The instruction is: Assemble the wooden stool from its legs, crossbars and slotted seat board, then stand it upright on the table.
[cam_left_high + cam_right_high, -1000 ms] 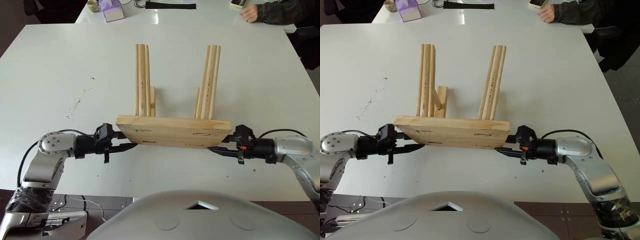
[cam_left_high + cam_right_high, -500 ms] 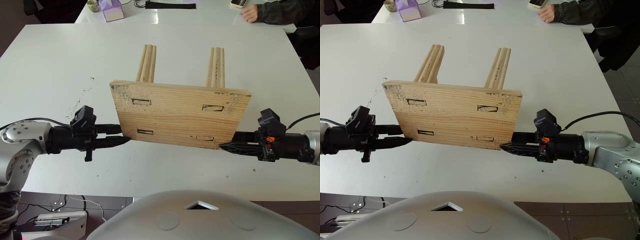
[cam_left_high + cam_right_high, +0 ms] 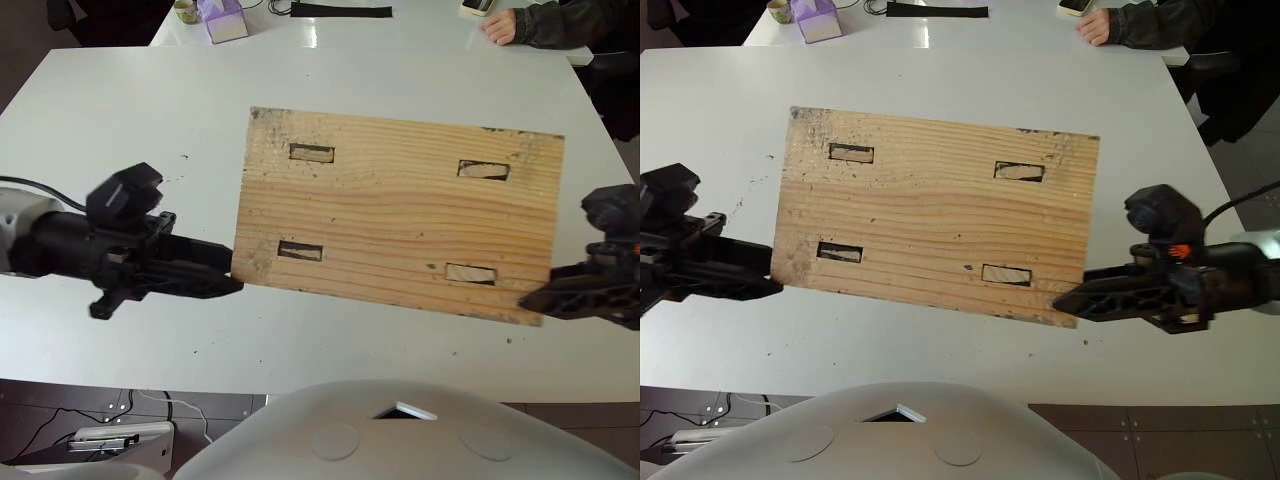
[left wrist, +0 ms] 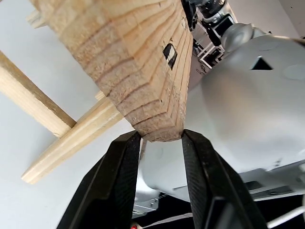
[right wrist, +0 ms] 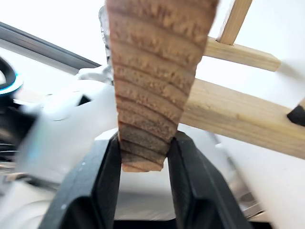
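The seat board [image 3: 400, 215] is up off the bench [image 3: 120, 110], its broad face turned flat towards the head camera with four rectangular slots [image 3: 311, 153] on show, two along the far edge and two along the near one. The left claw [image 3: 233, 283] is clenched on the board's near left corner; in the left wrist view its black fingers [image 4: 121, 162] press on either face of the end grain, one on each side. Over on the other side, the right claw [image 3: 527, 300] is clamped on the near right corner, and the right wrist view shows the wood wedged tight between its two fingers [image 5: 102, 176]. The board sits a touch skewed between the two arms, the right end lying nearer the robot than the left. Behind the board, the wrist cameras catch the legs [image 4: 71, 145] running away from its underside over the white bench, and a thinner crossbar [image 5: 243, 53] lies across by the right end. Dark specks [image 3: 150, 212] dot the bench on the left. On the table behind stand a tissue box [image 3: 222, 18] and a cup [image 3: 186, 11].
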Motion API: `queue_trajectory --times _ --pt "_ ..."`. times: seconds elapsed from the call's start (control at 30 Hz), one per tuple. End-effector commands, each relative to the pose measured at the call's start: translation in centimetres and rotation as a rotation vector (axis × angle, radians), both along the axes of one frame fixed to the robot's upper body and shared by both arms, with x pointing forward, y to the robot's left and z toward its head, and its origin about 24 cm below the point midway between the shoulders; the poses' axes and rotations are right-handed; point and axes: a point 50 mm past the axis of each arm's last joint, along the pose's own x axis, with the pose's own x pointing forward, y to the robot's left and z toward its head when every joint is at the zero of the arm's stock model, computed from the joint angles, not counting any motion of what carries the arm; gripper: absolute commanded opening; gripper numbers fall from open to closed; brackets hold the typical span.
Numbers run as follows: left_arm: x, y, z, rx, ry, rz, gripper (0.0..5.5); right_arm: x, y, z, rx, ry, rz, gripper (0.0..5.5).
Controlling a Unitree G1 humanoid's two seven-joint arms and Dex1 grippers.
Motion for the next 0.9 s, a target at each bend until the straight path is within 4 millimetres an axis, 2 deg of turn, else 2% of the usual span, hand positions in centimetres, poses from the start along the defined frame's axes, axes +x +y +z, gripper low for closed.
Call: queue_trajectory --times 0.03,0.13,0.3,0.4,0.47,0.63,0.67,0.77,0.9 --pt "-0.2 -0.3 4.4 0.04 0.084 -0.013 1.43 0.3 0.1 5.5 0.168 0.05 0.072 1.43" --pt "0.6 -0.4 3.1 0.055 0.131 0.018 1.43 0.4 0.2 2.4 0.171 0.083 0.039 1.43" --pt "1.3 -0.6 2.7 0.056 0.155 0.017 1.43 0.3 1.2 -2.1 0.212 0.122 0.005 1.43" --pt "2.0 -0.3 2.3 0.07 0.166 0.051 1.71 1.3 2.9 -4.3 0.185 -0.048 -0.114 1.43" --pt "2.1 -0.1 2.2 0.077 0.179 0.059 2.09 1.8 3.5 -5.1 0.176 -0.092 -0.19 1.43" --pt "2.2 1.0 -0.1 0.156 0.205 0.116 2.87 2.8 4.1 -5.4 0.12 -0.152 -0.269 1.43" --pt "2.1 1.2 -0.5 0.166 0.209 0.119 3.01 2.8 4.2 -5.3 0.117 -0.157 -0.268 1.76" --pt "1.9 1.5 -1.2 0.178 0.216 0.12 3.51 3.2 4.2 -5.2 0.117 -0.147 -0.245 2.15" --pt "2.5 1.7 -1.1 0.161 0.177 0.143 4.12 4.2 3.5 -4.3 0.183 -0.126 -0.207 2.77"
